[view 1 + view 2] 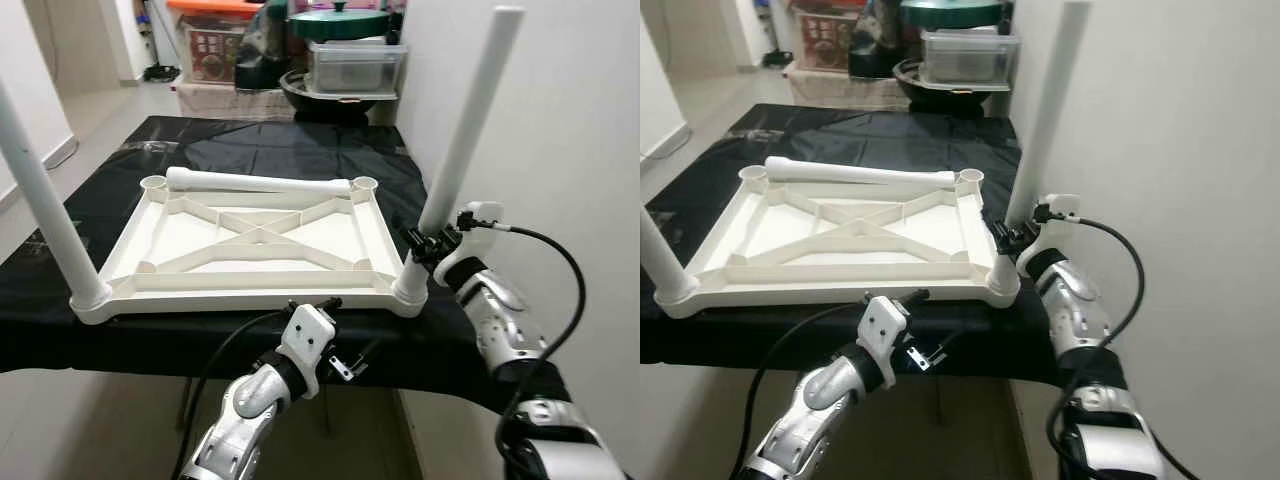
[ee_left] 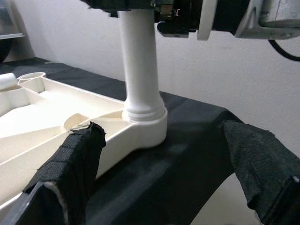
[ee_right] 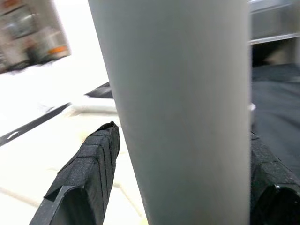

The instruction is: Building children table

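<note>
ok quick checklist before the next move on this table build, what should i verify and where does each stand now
1. Near right leg stands in its corner socket: ok, upright; how deep it sits, cannot tell.
2. Right gripper around that leg: ok, a finger on each side; whether it is clamped, cannot tell.
3. Left gripper free: ok, fingers open at the tabletop's near edge, holding nothing.
4. Near left leg fitted: ok, standing in its corner.
5. Third leg to hand: ok, lying across the far end of the tabletop.
6. Far sockets fitted: not ok, both open.
</note>
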Controlling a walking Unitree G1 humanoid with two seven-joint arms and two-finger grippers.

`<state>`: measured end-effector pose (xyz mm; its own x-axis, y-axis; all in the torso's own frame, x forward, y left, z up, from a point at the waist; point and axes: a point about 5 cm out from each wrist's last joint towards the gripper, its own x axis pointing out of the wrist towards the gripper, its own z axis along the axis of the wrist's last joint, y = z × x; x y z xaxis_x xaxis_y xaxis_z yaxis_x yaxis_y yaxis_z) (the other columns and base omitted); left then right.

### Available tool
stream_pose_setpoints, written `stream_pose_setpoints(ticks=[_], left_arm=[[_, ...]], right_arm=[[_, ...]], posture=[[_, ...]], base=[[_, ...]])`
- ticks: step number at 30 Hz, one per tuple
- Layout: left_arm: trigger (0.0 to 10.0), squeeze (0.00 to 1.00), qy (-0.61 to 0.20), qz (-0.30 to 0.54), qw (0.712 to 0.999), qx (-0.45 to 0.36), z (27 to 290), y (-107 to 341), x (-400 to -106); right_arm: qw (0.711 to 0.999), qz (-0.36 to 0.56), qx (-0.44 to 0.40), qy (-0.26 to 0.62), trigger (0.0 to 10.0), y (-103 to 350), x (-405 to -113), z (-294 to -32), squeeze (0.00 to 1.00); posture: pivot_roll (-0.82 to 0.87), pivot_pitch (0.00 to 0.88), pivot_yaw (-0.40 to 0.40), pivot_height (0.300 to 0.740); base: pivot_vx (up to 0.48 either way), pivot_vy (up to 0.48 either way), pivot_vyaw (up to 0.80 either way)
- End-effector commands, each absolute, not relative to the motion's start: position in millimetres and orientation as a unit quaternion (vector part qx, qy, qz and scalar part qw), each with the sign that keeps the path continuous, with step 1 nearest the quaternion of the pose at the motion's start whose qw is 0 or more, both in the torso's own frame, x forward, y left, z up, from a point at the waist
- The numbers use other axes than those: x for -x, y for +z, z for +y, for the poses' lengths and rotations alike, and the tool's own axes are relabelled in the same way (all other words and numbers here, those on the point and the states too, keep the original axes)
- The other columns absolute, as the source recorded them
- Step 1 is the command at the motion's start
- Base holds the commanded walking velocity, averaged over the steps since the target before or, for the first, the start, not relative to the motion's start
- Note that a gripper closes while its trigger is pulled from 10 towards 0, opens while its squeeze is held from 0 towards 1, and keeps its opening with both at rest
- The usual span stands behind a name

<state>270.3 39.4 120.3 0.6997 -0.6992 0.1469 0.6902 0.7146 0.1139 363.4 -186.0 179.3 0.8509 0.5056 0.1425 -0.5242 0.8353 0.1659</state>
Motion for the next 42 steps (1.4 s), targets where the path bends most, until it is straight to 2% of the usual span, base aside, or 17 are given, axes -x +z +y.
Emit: stream_pose_setpoints(ticks=[1, 2, 3, 6, 11, 12, 13, 14, 21, 23, 24, 27, 28, 30, 31, 34, 42], left_arm=[[10.0, 0.0, -0.381, -0.088, 0.92, -0.034, 39, 118, -269], [10.0, 0.0, -0.381, -0.088, 0.92, -0.034, 39, 117, -269], [10.0, 0.0, -0.381, -0.088, 0.92, -0.034, 39, 117, -269], [10.0, 0.0, -0.381, -0.088, 0.92, -0.035, 38, 117, -268], [10.0, 0.0, -0.382, -0.088, 0.919, -0.035, 39, 116, -267], [10.0, 0.0, -0.382, -0.088, 0.919, -0.035, 39, 116, -267], [10.0, 0.0, -0.383, -0.088, 0.919, -0.035, 39, 116, -267], [10.0, 0.0, -0.383, -0.088, 0.919, -0.034, 39, 116, -267], [10.0, 0.0, -0.382, -0.087, 0.919, -0.034, 39, 116, -267], [10.0, 0.0, -0.381, -0.088, 0.92, -0.033, 39, 116, -267], [10.0, 0.0, -0.382, -0.087, 0.92, -0.033, 39, 116, -267], [10.0, 0.0, -0.383, -0.087, 0.919, -0.034, 39, 116, -267], [10.0, 0.0, -0.383, -0.087, 0.919, -0.034, 39, 116, -267], [10.0, 0.0, -0.383, -0.087, 0.919, -0.034, 39, 116, -267], [10.0, 0.0, -0.383, -0.087, 0.919, -0.034, 39, 116, -267], [10.0, 0.0, -0.383, -0.087, 0.919, -0.035, 39, 116, -267], [10.0, 0.0, -0.384, -0.088, 0.919, -0.036, 39, 117, -267]], right_arm=[[0.938, -0.03, -0.101, 0.329, 10.0, 175, -360, -167, 0.0], [0.919, -0.018, -0.082, 0.385, 10.0, 173, -353, -164, 0.0], [0.919, -0.018, -0.082, 0.385, 10.0, 173, -353, -164, 0.0], [0.872, 0.005, -0.059, 0.486, 10.0, 172, -341, -160, 0.0], [0.842, 0.005, -0.058, 0.536, 10.0, 178, -337, -159, 0.0], [0.834, 0.006, -0.052, 0.55, 6.3, 179, -336, -158, 0.0], [0.836, 0.012, -0.04, 0.547, 0.6, 177, -336, -157, 0.0], [0.841, 0.019, -0.029, 0.539, 0.0, 174, -338, -157, 0.0], [0.886, 0.016, -0.016, 0.463, 0.0, 169, -351, -161, 0.0], [0.921, 0.012, -0.02, 0.388, 0.0, 168, -360, -165, 0.0], [0.955, 0.023, -0.037, 0.293, 0.0, 165, -371, -173, 0.0], [0.992, 0.052, -0.066, 0.098, 0.0, 157, -382, -190, 0.0], [0.992, 0.052, -0.066, 0.098, 0.0, 157, -382, -190, 0.0], [0.992, 0.049, -0.106, -0.049, 0.0, 153, -382, -209, 0.0], [0.992, 0.049, -0.106, -0.049, 0.0, 153, -382, -209, 0.0], [0.969, 0.035, -0.156, -0.188, 0.0, 150, -376, -215, 0.0], [0.951, 0.033, -0.173, -0.252, 0.0, 148, -376, -199, 0.0]], posture=[[0.1, 0.0, -0.077, 0.74], [0.1, 0.0, -0.078, 0.74], [0.1, 0.0, -0.078, 0.74], [0.1, 0.0, -0.081, 0.74], [0.1, 0.0, -0.083, 0.74], [0.1, 0.0, -0.083, 0.74], [0.1, 0.0, -0.083, 0.74], [0.1, 0.0, -0.085, 0.74], [0.11, 0.0, -0.085, 0.74], [0.11, 0.0, -0.085, 0.74], [0.1, 0.0, -0.082, 0.74], [0.1, 0.0, -0.078, 0.74], [0.1, 0.0, -0.078, 0.74], [0.1, 0.0, -0.078, 0.74], [0.1, 0.0, -0.078, 0.74], [0.1, 0.0, -0.078, 0.74], [0.1, 0.0, -0.077, 0.74]], base=[[0.0, 0.0, 0.0], [0.0, 0.0, 0.0], [0.0, 0.0, 0.0], [0.0, 0.0, 0.0], [0.0, 0.0, 0.0], [0.0, 0.0, 0.0], [0.0, 0.0, 0.0], [0.0, 0.0, 0.0], [0.0, 0.0, 0.0], [0.0, 0.0, 0.0], [0.0, 0.0, 0.0], [0.0, 0.0, 0.0], [0.0, 0.0, 0.0], [0.0, 0.0, 0.0], [0.0, 0.0, 0.0], [0.0, 0.0, 0.0], [0.0, 0.0, 0.0]])
